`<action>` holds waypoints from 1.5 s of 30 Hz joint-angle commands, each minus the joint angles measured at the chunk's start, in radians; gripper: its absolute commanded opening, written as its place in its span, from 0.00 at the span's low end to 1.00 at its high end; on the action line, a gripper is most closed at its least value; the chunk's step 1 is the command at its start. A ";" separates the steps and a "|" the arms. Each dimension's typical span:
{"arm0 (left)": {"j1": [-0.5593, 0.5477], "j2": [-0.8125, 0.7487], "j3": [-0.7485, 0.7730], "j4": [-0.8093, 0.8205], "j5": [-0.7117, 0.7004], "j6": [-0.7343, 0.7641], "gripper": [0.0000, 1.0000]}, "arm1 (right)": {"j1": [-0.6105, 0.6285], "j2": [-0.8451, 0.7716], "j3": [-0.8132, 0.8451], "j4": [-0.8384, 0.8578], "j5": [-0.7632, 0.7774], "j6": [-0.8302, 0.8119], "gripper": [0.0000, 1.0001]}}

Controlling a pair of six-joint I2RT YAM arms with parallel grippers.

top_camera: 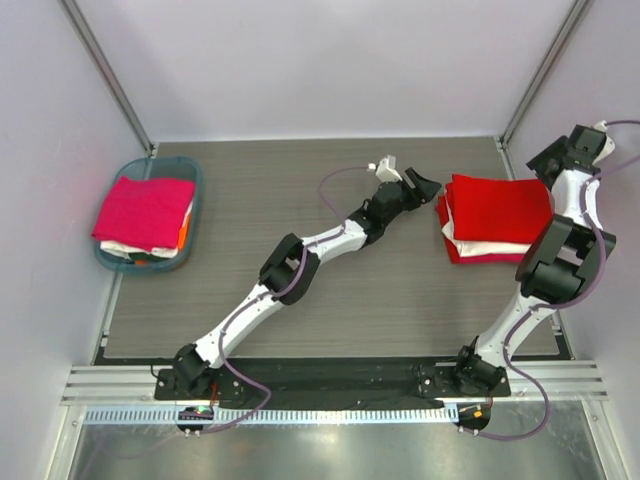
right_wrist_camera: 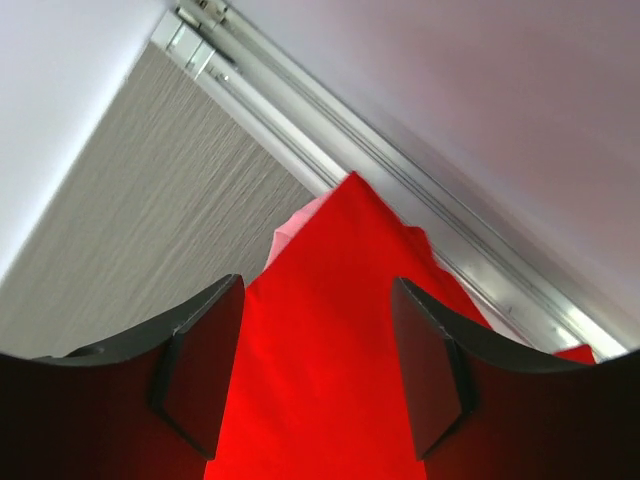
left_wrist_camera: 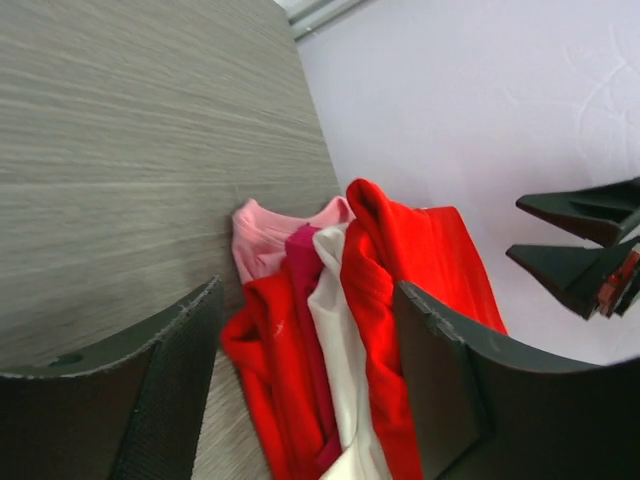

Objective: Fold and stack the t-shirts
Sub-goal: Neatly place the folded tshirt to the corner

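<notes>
From above, the stack of folded t-shirts (top_camera: 497, 215) sits at 3 o'clock on the table (top_camera: 321, 294), a bright red t-shirt (top_camera: 500, 205) on top. The left gripper (top_camera: 430, 190) hovers at the stack's 9 o'clock edge and the right gripper (top_camera: 550, 165) over its 2 o'clock corner. At 9 o'clock on the table, the teal basket (top_camera: 197, 215) holds a magenta t-shirt (top_camera: 145, 212) with white and orange cloth under it. On my left wrist view the jaws stand spread with nothing pinched. Beyond them I see the stack's layered edge, a pale pink shirt (left_wrist_camera: 262, 240) lowest, a white shirt (left_wrist_camera: 340, 330) between reds. On the right wrist view those jaws are likewise spread, straddling the red top layer without gripping it, and a sliver of pink shows at 12 o'clock. I judge the step in hand to be straightening the stack. To do it well I would line each gripper up with the edge before closing it, so that no fingertip snags a fold or drags a layer askew. The left edge looks rumpled, so I would give that side extra care, then send an arm towards the basket.
</notes>
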 commanded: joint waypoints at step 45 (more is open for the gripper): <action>0.177 -1.769 -1.792 -0.390 -0.139 0.257 0.72 | 0.313 -0.547 -0.613 0.022 0.095 -0.007 0.01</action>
